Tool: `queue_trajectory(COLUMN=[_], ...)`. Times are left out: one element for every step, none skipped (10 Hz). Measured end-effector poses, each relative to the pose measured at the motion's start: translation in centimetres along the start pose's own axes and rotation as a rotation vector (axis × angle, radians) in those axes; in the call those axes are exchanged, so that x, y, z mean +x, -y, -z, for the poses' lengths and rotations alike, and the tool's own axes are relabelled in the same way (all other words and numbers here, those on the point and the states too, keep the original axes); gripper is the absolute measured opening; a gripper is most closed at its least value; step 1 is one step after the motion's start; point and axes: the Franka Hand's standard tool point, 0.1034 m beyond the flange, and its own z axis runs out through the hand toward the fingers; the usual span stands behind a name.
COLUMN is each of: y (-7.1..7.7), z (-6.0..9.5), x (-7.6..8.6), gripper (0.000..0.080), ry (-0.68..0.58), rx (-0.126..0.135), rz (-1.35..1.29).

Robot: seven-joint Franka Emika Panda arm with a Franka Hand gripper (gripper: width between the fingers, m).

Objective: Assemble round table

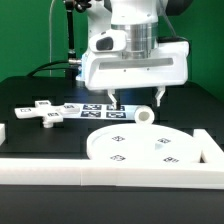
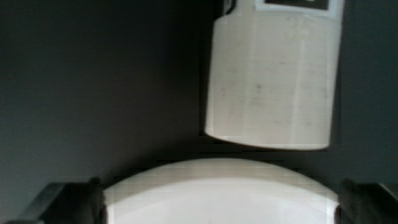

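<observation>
Three parts of the round table lay loose and unjoined, so the assembly looked to be near its start, and the step in hand seemed to be fetching the post (image 1: 145, 115). The gripper (image 1: 137, 101) hung in the upper middle of the exterior view, just above the post, its fingers spread wide and holding nothing. In the wrist view the post (image 2: 270, 80) lay on its side ahead of the fingertips rather than between them. The next move would therefore call for a short advance and descent until the fingers straddled it across its width, then a firm close. Being round, it could roll if one finger touched first.

The post was a short, smooth white cylinder with a dark tag at one end, lying just beyond the far edge of the disc (image 1: 150, 148). The disc was large, white, rimmed and dotted with tags, and it sat flat at lower right of the exterior view. The foot (image 1: 45, 112), a small cross, lay at middle left, well apart from both, with the marker board (image 1: 98, 108) between it and the post.
</observation>
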Motion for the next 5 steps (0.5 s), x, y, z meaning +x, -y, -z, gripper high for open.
queue_trajectory(y=[0.1, 0.3, 0.3, 0.4, 0.5], z=[-0.2, -0.2, -0.1, -0.2, -0.2], x=[-0.6, -0.5, -0.1, -0.7, -1.3], gripper=[0.0648, 0.0648, 0.0648, 0.0648, 0.0648], ry=[0.046, 0.090, 0.071, 0.111, 0.202], rx=[0.004, 0.015, 0.015, 0.016, 0.022], rz=[-0.017, -0.034, -0.029, -0.030, -0.032])
